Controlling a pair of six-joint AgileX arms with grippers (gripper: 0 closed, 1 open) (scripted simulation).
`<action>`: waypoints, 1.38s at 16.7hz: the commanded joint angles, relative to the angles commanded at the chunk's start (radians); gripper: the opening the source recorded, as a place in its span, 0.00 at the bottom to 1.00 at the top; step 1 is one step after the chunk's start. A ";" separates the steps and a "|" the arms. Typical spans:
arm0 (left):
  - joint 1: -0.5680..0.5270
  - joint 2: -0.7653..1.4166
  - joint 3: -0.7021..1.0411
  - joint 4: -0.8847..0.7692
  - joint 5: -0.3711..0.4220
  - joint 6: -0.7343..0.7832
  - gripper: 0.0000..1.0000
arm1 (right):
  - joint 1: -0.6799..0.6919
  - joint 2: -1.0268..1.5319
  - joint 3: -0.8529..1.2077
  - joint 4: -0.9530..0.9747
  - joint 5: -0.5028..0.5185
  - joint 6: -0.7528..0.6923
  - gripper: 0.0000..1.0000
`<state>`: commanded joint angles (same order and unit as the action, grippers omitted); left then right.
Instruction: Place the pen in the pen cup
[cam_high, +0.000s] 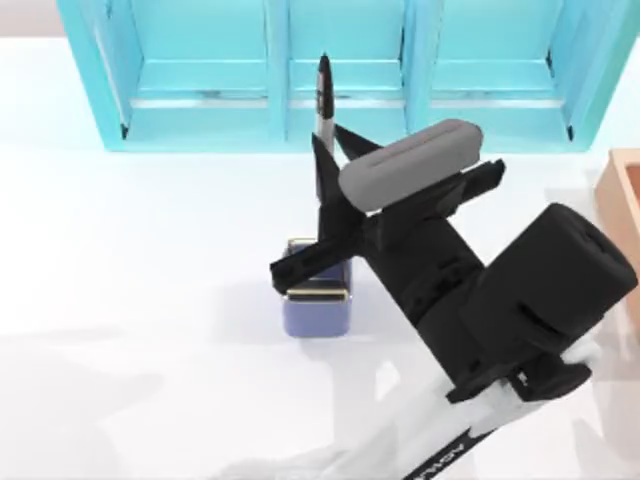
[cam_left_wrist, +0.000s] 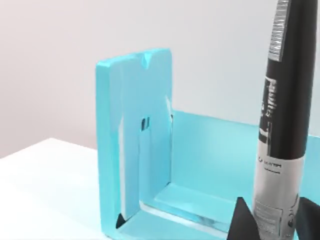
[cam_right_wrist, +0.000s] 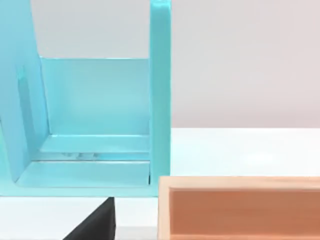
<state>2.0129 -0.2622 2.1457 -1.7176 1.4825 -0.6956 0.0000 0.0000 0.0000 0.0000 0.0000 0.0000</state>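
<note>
The left tool (cam_high: 335, 150) is closed on the pen (cam_high: 323, 100), which stands upright between its black fingers (cam_left_wrist: 242, 220), gripped at its lower end with the dark barrel rising above them. Pen and tool hang just behind the pen cup (cam_high: 317, 300), between it and the turquoise shelf unit (cam_high: 200, 70). The pen cup stands on the white counter (cam_high: 120, 250), partly under the arm. A tan wooden box (cam_right_wrist: 240, 207) lies well to the cup's right, where the right tool (cam_right_wrist: 97, 222) hovers; whether the box is open or closed, I cannot tell.

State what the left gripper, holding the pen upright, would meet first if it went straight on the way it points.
Probably the big turquoise shelf unit: the left gripper, fingers shut on the thin dark pen, faces its open compartments with nothing between. Depth is unclear.
</note>
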 joint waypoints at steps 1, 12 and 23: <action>0.003 -0.006 -0.008 0.012 0.002 -0.013 0.00 | 0.000 0.000 0.000 0.000 0.000 0.000 1.00; 0.017 -0.042 -0.037 0.078 0.008 -0.069 0.23 | 0.000 0.000 0.000 0.000 0.000 0.000 1.00; 0.017 -0.042 -0.037 0.078 0.008 -0.069 1.00 | 0.000 0.000 0.000 0.000 0.000 0.000 1.00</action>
<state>2.0300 -0.3040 2.1084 -1.6396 1.4904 -0.7644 0.0000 0.0000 0.0000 0.0000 0.0000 0.0000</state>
